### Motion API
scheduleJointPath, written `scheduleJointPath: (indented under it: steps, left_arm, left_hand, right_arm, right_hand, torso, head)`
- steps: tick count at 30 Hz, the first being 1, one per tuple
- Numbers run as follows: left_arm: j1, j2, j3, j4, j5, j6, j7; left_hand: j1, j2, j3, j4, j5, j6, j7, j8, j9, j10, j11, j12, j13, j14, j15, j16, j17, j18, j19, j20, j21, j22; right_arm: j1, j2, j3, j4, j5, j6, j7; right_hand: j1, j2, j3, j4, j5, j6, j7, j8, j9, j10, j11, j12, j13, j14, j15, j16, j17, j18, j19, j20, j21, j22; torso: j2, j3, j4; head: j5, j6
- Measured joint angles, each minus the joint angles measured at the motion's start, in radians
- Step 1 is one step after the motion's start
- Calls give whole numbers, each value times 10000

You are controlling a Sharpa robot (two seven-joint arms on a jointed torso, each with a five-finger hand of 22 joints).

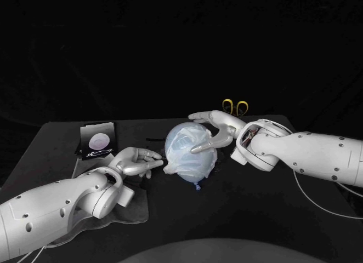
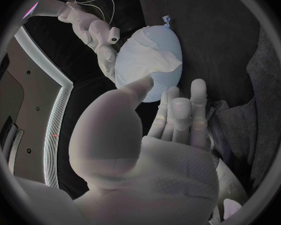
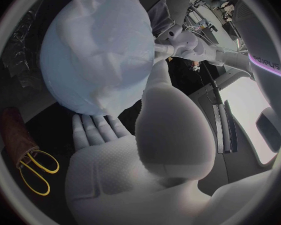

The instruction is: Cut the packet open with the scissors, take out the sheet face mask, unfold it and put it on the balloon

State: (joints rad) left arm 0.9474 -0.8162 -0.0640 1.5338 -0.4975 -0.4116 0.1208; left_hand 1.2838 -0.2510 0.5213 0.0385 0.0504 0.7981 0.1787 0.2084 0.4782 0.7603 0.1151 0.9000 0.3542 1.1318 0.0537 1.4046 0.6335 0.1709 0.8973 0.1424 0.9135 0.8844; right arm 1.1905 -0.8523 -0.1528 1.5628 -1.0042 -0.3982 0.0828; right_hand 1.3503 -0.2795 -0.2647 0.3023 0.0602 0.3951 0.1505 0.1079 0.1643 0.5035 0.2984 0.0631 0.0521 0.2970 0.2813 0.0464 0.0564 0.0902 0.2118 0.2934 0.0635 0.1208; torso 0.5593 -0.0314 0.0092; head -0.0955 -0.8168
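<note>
- Balloon point(image 1: 180, 156) lies at the centre of the black table point(image 1: 253, 213). In the head view its long axis runs from 12 to 6 o'clock, with the knot point(image 1: 197, 186) at the 6 o'clock end, toward the robot.
- The sheet mask point(image 2: 137, 52) is draped over the balloon. We read its wrinkles and one loose corner in the two wrist views. In the head view, mask and balloon are hard to separate.
- The left hand point(image 1: 136, 161) sits at the balloon's 9 o'clock side. The left wrist view shows its fingers point(image 2: 178, 110) partly curled and unevenly bent. The thumb is set apart with its tip at the balloon's edge, and nothing is between thumb and fingers.
- The right hand point(image 1: 221, 129) sits at the balloon's 1 o'clock side. In the head view its fingers arc round the far end and its thumb lies on top. The right wrist view shows the fingers point(image 3: 97, 127) flat and pressed together at the balloon's edge, with the thumb against its side. We cannot tell whether this hand grips the balloon or merely rests on it.
- The scissors point(image 3: 37, 172) show whole yellow handles in the right wrist view, just beside a brown object point(image 3: 15, 130). The head view gives the handle loops at 1 o'clock, beyond the right hand. The blades are hard to make out.
- The packet point(image 1: 97, 140) lies at 10 o'clock from the balloon, near the table's edge. We cannot tell its cut end.
- A dark cloth point(image 1: 134, 211) lies at 7 o'clock, partly covered by the left arm.
</note>
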Motion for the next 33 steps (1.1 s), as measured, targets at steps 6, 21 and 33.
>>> scheduleJointPath:
  steps: [6,21,33]
  left_arm:
    - [1,-249,26,165,95,0,189]
    - [665,-874,250,438,2078,126,1761]
    - [1594,-802,285,-40,3855,584,3078]
  left_hand:
    - [240,112,-488,70,0,-33,40,-40,-120,-162,93,-340,-337,-664,55,-297,-983,1,-70,118,-274,-154]
    - [956,536,-1183,599,-1,274,193,-39,-577,-356,305,-1589,-1705,-2840,377,-3235,-3324,-7,-1012,652,-3045,-1895]
    - [1169,323,-562,1291,-1,899,108,-70,-1118,1693,383,-4899,-2920,-2796,658,-7496,-4887,-12,-1590,1383,-6419,-4356]
  right_arm:
    - [49,-272,0,326,769,-120,374]
    - [248,-857,14,774,3664,-115,1585]
    - [275,-619,19,-446,6881,-611,3260]
  right_hand:
    - [0,0,0,0,0,-16,-14,-39,0,-35,-36,0,5,-44,27,0,-6,0,0,0,0,-10]
    - [178,2046,1375,-101,-82,1277,104,427,419,1200,-313,368,109,1557,-228,458,314,0,244,-15,82,152]
    - [270,3062,1199,-160,-82,3123,364,973,798,3073,-545,816,147,4163,-554,1226,726,256,1023,6,430,454]
  torso:
    - [-12,0,6]
    - [-87,-37,-6]
    - [-340,-169,-34]
  head:
    - [-30,13]
    - [-93,187]
    - [-54,441]
